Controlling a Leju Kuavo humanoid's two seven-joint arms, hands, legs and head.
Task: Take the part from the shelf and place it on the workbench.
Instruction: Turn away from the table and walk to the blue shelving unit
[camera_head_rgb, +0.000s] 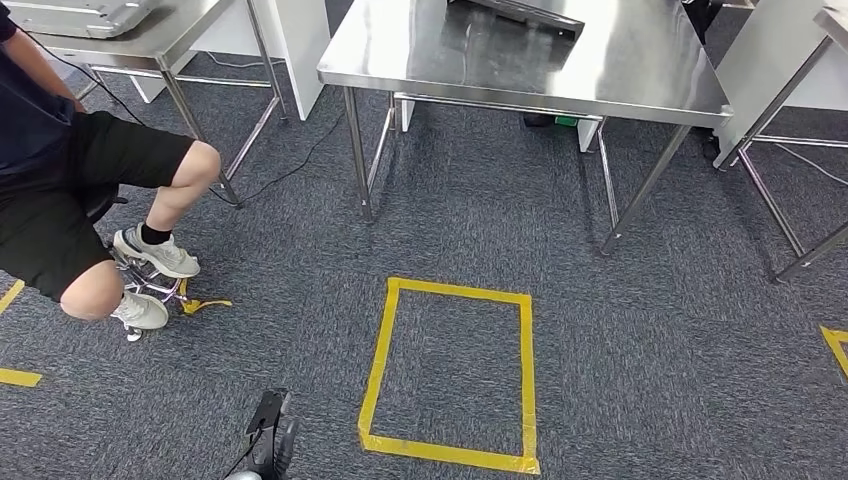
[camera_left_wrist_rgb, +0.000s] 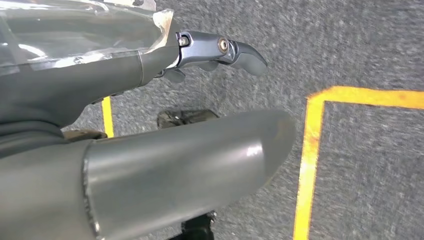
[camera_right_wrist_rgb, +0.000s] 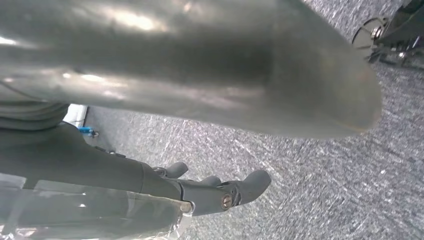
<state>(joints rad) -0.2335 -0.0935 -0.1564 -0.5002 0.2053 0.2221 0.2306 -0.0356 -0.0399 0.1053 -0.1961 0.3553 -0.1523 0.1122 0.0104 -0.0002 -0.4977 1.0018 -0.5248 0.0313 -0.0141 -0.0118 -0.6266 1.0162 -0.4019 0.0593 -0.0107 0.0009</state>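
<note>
Carpet lies under both hanging arms; our left hand and right hand have fingers apart, holding nothing. We see no shelf or part, so its weight and grip stay unjudged; the steel bench stands ahead

Workbench behind tape square; person left
</note>
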